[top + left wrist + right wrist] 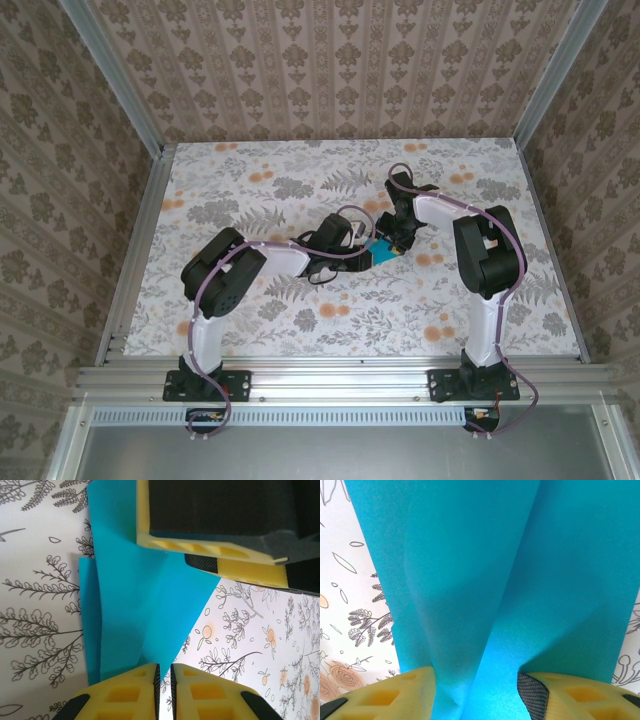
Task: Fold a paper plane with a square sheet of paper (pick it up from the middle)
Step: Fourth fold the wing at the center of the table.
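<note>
From the silver aluminium rail [340,378] at the near edge, the white-and-black left arm [225,280] reaches toward 1 o'clock and the matching right arm [490,260] toward 11 o'clock. The two claws meet just to the 3 o'clock side of the middle of the white floral-printed tabletop [250,180]. There lies the thin, bright cyan-blue sheet of paper [383,253], folded into a smaller creased shape with overlapping layers. The left claw [163,680], yellow-fingered with black pads, is pressed almost together, holding nothing at the edge of the sheet. The right claw [475,695] stands spread, its yellow fingers [405,695] flanking a soft ridge in the paper; whether they squeeze it I cannot tell. In the left wrist view it sits over the sheet at 12 o'clock. Beyond, the tabletop runs to beige patterned walls [330,60].
</note>
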Tool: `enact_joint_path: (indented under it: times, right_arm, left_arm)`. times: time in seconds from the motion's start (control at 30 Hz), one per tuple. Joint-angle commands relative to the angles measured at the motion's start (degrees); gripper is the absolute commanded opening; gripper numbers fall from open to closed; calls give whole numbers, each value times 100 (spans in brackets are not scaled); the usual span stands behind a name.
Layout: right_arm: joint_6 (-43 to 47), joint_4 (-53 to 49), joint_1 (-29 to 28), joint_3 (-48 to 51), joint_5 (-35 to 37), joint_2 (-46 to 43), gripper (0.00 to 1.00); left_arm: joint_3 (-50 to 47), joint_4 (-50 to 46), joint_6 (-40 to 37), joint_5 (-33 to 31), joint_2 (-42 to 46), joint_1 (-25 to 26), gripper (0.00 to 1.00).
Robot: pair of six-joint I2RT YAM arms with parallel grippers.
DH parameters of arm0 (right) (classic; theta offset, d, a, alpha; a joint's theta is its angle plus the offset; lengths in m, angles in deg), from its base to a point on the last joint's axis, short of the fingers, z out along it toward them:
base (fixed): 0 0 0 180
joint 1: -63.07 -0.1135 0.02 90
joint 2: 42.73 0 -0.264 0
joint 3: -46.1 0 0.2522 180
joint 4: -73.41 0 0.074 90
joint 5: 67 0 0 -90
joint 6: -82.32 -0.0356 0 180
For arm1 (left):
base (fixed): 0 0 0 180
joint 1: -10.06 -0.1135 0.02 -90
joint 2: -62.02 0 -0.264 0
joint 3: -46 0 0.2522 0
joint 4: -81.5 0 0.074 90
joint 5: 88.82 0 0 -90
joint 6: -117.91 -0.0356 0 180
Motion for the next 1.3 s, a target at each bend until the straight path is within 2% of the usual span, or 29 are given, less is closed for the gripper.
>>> enact_joint_path:
  times: [0.0, 0.43, 0.63, 0.87, 1.03, 1.27]
  right_arm:
    - [-92, -154, 13, 614, 453, 1014, 55]
    - [-65, -145, 7, 622, 450, 1016, 55]
    - [-52, -139, 8, 639, 440, 997, 55]
    - [-49, -111, 8, 648, 442, 999, 55]
    - [-29, -119, 8, 639, 422, 994, 55]
    - [-21, -111, 1, 648, 416, 985, 55]
  left_arm:
    - [72, -238, -128, -75, -79, 33, 17]
    - [203, -442, 192, 408, -276, -42, 19]
    - [141, -295, 234, 497, 60, -90, 21]
    - [69, -162, 171, 162, 501, -142, 23]
    - [205, -84, 249, 268, 195, -141, 19]
    - [458, -358, 171, 33, -61, -134, 13]
